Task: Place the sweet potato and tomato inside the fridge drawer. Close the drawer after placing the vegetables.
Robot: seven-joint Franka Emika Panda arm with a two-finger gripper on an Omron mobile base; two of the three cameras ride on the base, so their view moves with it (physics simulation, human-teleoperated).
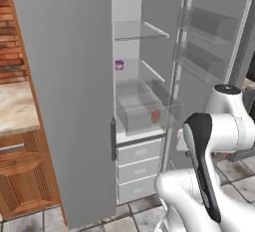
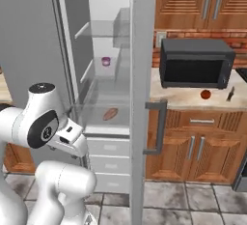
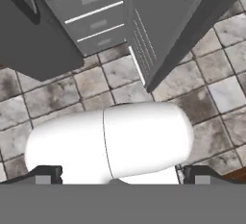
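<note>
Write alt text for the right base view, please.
An open fridge with the sweet potato lying in the clear fridge drawer; the tomato sits on the counter before the microwave. White arm at lower left.

orange-brown sweet potato (image 2: 110, 114), red tomato (image 2: 205, 94), purple cup (image 2: 105, 61), black microwave (image 2: 195, 63)

Nothing readable is showing anywhere: no text, labels, numbers or signs are appearing on any surface, only a small white logo mark on the arm.
</note>
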